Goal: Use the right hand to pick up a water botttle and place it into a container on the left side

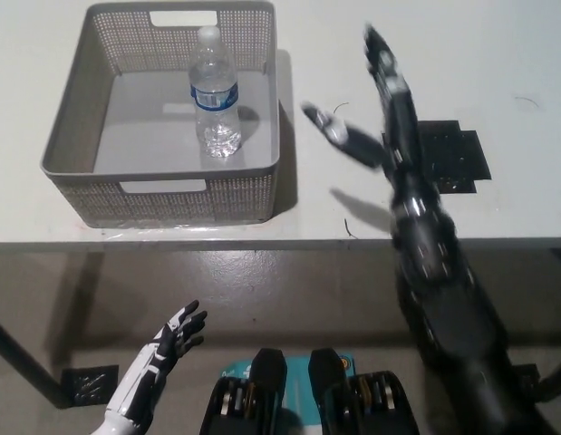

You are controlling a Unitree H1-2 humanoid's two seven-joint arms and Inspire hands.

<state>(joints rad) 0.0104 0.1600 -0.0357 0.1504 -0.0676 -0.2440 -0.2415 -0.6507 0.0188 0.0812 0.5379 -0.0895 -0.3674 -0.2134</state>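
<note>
One bottle (215,95) stands upright in the basket (76,136), left of our empty, spread right robot hand (375,109) above the counter (498,72). We judge it light, smooth, crushable; grip mid-body. Left robot hand (167,344) rests low, fingers apart.

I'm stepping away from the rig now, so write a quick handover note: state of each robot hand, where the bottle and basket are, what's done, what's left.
Right robot hand: open, holding nothing, raised over the table to the right of the basket, near the black mat.
Left robot hand: open, resting low at the lower left, below the table edge.
Water bottle: standing upright inside the grey mesh basket, on the table's left side.
Done: bottle placed in the basket and released.
Left: nothing on the bottle; probably only bring the right arm back to rest.
</note>
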